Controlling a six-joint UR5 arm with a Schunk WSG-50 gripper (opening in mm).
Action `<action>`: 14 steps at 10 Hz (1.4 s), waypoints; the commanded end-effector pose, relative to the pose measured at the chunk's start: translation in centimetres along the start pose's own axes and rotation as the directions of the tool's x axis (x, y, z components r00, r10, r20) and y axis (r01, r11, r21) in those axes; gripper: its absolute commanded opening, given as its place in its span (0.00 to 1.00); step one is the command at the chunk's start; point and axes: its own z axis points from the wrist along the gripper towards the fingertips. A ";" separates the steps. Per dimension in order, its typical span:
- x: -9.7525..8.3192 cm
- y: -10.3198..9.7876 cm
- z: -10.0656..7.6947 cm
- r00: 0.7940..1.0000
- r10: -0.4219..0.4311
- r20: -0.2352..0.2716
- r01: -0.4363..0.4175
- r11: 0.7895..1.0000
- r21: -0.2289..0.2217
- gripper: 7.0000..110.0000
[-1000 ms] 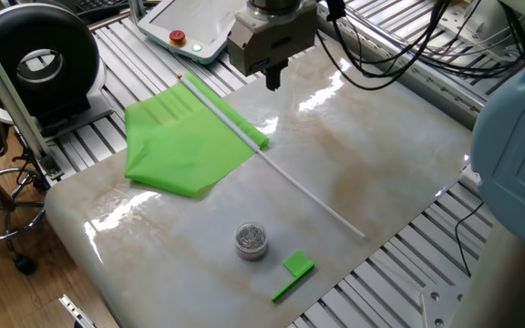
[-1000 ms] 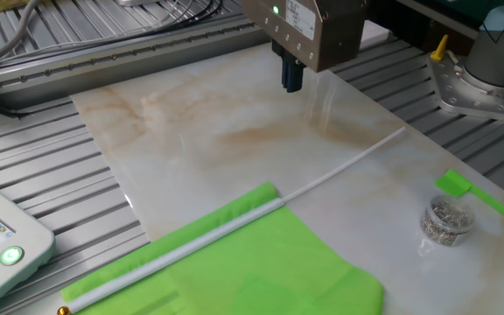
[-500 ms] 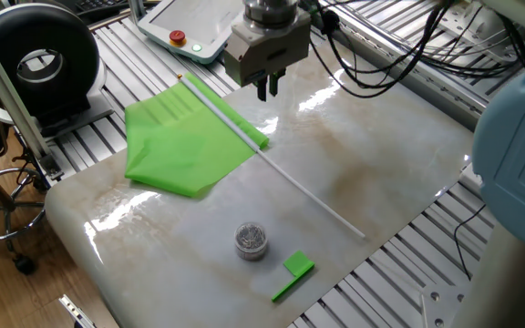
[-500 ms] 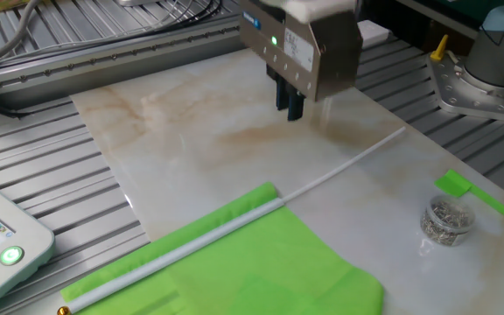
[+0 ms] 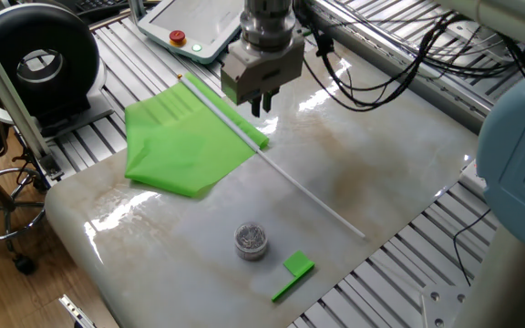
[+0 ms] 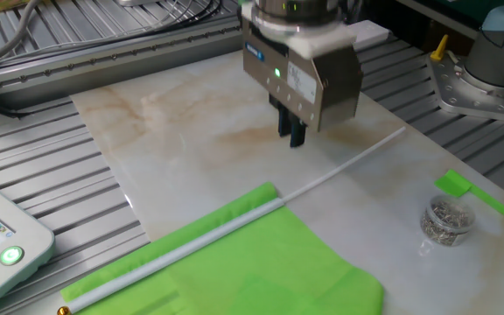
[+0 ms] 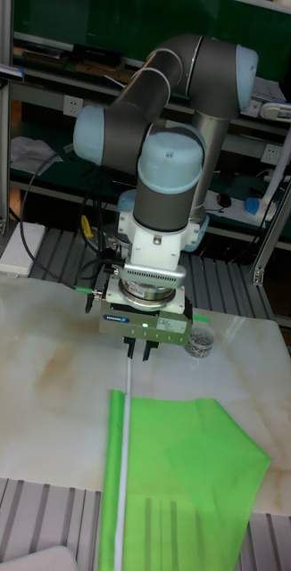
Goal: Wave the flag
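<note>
Marble table (image 5: 399, 173) carries the flag (image 5: 190, 141) near one edge; the gripper (image 5: 261, 107) hangs just above its stick, fingers nearly together, holding nothing.

Small jar (image 5: 252, 240) near green block (image 5: 293, 274)

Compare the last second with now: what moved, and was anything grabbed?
The gripper moved mainly down, with only a little sideways travel. Nothing was taken hold of: its jaws hang close together with nothing between them. The flag, jar and small green block lie where they were.
</note>
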 end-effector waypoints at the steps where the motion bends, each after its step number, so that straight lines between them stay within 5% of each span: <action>1: -0.3 0.7 1.4 1.000 -0.006 0.018 0.006 1.000 -0.021 0.15; 14: -0.4 -0.4 5.0 0.999 -0.013 0.041 0.012 1.000 0.020 0.15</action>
